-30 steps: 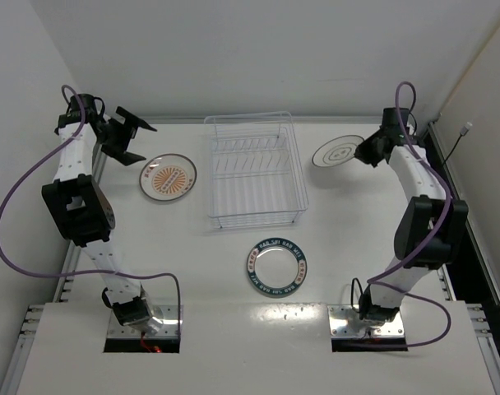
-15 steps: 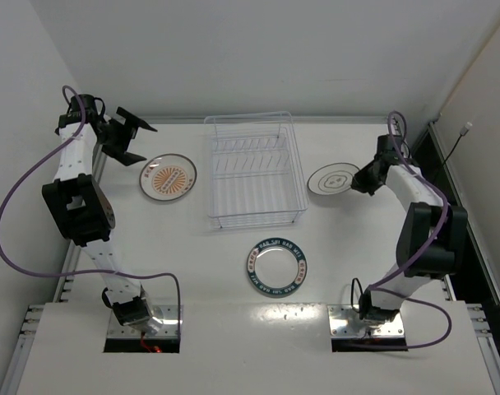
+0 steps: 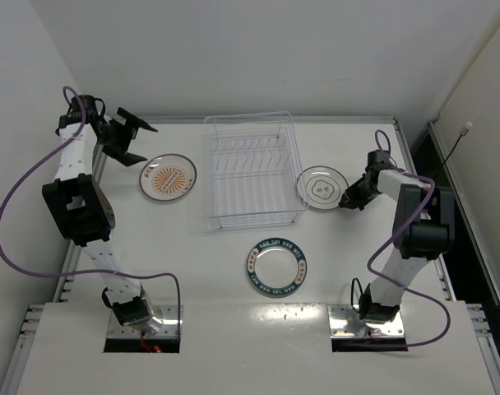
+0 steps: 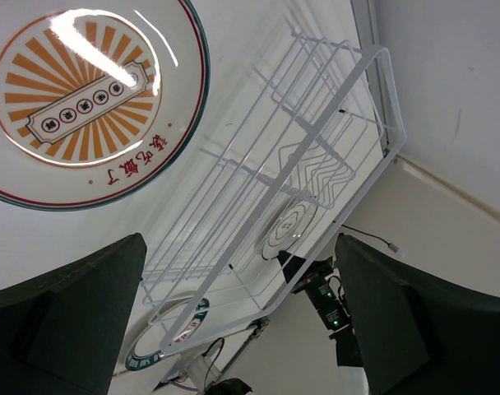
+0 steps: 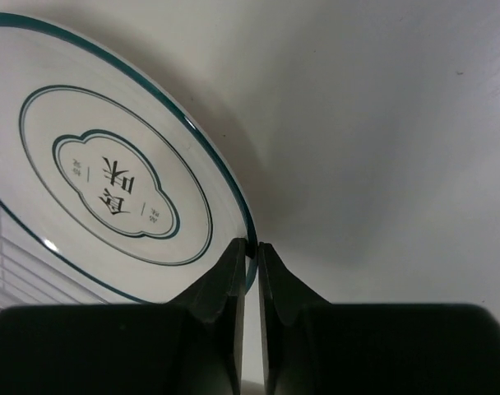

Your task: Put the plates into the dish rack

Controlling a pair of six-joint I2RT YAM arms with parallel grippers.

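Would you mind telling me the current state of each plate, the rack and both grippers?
orange plate: flat on the table, untouched.
white plate: gripped at its rim, right of the rack.
blue-rimmed plate: flat on the table, untouched.
rack: upright, no plates in it.
left gripper: open, empty.
right gripper: shut on the white plate.

Top external camera: high behind the near edge of the table [image 3: 192, 247], looking down over all of it, distant. Left wrist camera: low, looking across through the dish rack [image 4: 299, 164]. Right wrist camera: very close on the white ringed plate [image 5: 110, 189], which all three views share.
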